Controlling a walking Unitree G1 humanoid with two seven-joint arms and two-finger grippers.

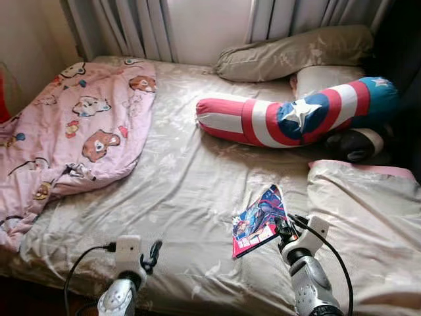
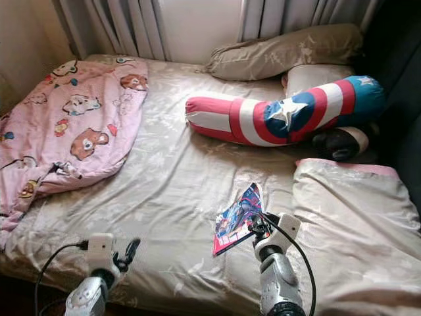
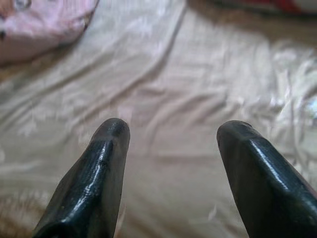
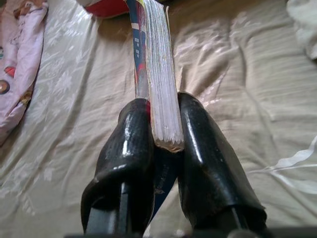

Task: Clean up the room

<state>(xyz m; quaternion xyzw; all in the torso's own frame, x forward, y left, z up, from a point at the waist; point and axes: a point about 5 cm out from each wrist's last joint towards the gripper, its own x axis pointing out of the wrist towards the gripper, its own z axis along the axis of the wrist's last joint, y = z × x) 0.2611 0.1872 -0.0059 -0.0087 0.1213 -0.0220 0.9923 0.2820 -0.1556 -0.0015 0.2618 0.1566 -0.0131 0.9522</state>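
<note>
A colourful comic book (image 1: pixel 260 221) is held just above the beige bed sheet (image 1: pixel 184 178) near the bed's front right. My right gripper (image 1: pixel 285 228) is shut on its near edge; in the right wrist view the black fingers (image 4: pixel 133 144) pinch the stack of pages (image 4: pixel 161 74). My left gripper (image 1: pixel 152 253) hovers open over the sheet at the bed's front left, with nothing between its fingers (image 3: pixel 99 168).
A pink cartoon-print blanket (image 1: pixel 72 125) lies crumpled on the bed's left side. A red, white and blue bolster with a star (image 1: pixel 296 115) lies across the back right, beside beige pillows (image 1: pixel 296 52). A beige quilt (image 1: pixel 368 224) covers the front right corner.
</note>
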